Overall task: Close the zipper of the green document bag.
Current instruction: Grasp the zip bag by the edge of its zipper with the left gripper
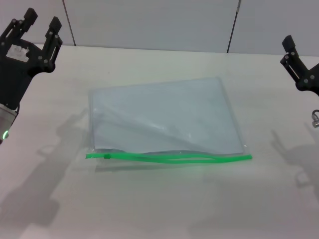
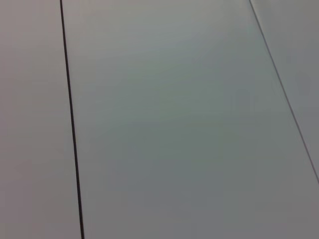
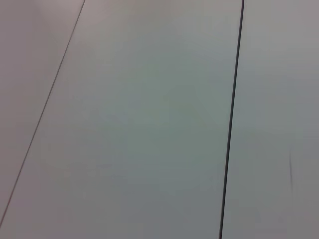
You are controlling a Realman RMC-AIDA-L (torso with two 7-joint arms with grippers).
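The green document bag (image 1: 162, 119) lies flat in the middle of the white table in the head view, a translucent pale pouch. Its zipper (image 1: 169, 158) runs along the edge nearest me, and the two bright green strips part slightly along the middle. The small dark slider tab (image 1: 106, 156) sits near the strip's left end. My left gripper (image 1: 42, 21) is raised at the far left, well away from the bag, open and holding nothing. My right gripper (image 1: 294, 55) is raised at the far right edge, only partly in view. Both wrist views show neither bag nor fingers.
The table (image 1: 164, 209) stretches bare around the bag, with a grey panelled wall (image 1: 149, 22) behind it. The left wrist view shows only wall panels with a dark seam (image 2: 72, 129), and the right wrist view shows the same sort of seam (image 3: 232, 124).
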